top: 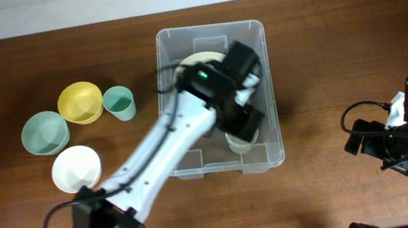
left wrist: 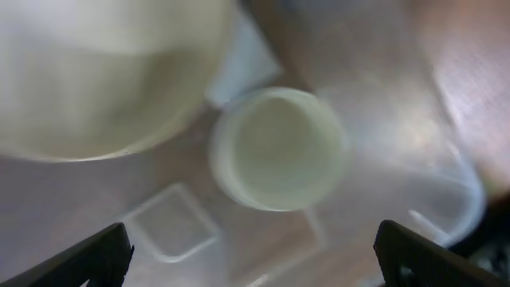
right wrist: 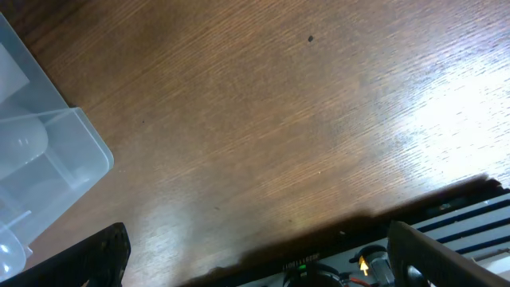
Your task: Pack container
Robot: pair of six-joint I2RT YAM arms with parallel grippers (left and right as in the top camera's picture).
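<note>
Wood table (top: pixel 323 49), pale cup (left wrist: pixel 279 147) inside container (top: pixel 267 81)

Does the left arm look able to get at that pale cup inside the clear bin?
Probably yes. The left gripper is open just above the pale cup inside the container, with nothing between them; the cream bowl sits beside the cup, not over it.

Yellow bowl (top: pixel 79 102), green bowl (top: pixel 45 132), white bowl (top: pixel 76 168), teal cup (top: pixel 118 103) stand together.
</note>
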